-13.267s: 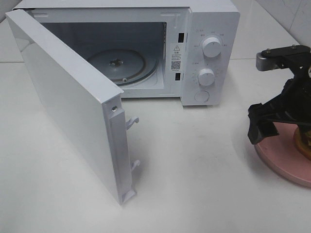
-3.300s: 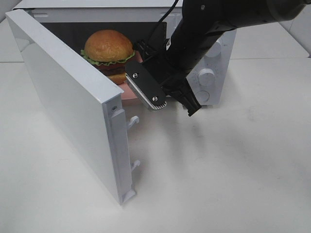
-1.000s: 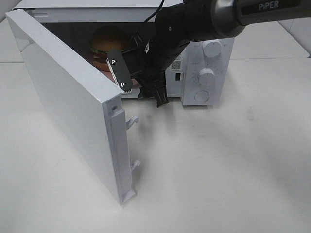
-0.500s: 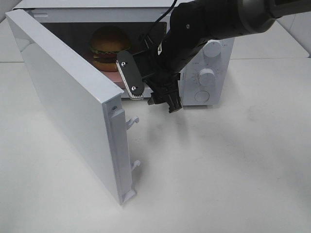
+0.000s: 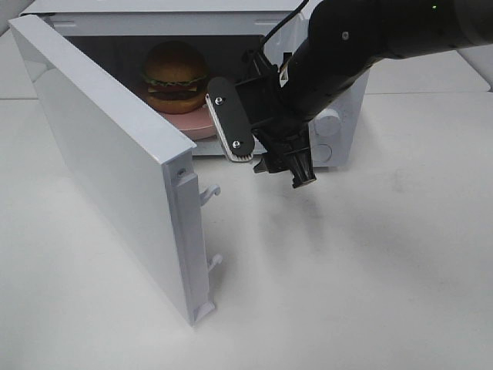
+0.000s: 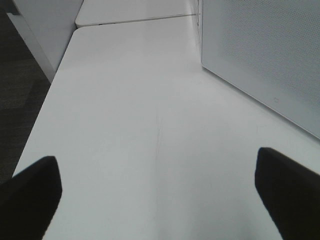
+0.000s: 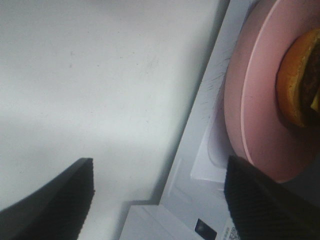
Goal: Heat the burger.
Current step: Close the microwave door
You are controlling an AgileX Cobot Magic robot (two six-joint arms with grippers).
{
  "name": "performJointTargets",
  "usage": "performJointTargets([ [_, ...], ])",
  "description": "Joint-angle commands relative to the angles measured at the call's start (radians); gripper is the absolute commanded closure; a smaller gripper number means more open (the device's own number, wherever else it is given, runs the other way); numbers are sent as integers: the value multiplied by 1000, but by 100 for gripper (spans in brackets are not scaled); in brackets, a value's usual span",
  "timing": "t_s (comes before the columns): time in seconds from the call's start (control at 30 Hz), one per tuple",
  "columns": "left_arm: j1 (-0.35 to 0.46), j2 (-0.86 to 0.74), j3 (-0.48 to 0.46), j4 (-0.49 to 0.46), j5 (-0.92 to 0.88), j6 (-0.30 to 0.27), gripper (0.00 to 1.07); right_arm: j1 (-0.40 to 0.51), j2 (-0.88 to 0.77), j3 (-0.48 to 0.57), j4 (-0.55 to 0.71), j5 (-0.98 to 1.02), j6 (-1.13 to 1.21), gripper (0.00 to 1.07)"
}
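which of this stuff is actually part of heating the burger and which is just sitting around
In the job: burger on the pink plate inside the microwave; its open door; right gripper, open, empty, by the opening.

Sitting around: left gripper, open, empty, over the white table.

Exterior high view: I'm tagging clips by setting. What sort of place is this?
Probably a robot lab's mock kitchen: a white microwave holding the burger, a plain white table, a robot arm.

One burger [image 5: 176,69], one pink plate [image 5: 197,123] — one microwave [image 5: 100,162].
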Motion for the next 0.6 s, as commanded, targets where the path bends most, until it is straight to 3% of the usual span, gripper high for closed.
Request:
performJointTargets([
  [0.03, -4, -15, 2, -2, -9, -1, 9, -10, -72, 59, 0, -27, 32, 35],
  [0.37, -4, -15, 2, -2, -9, -1, 9, -22, -211, 173, -1, -25, 120, 35],
  [0.6, -4, -15, 2, -2, -9, -1, 9, -22, -346, 265, -1, 12, 327, 35],
])
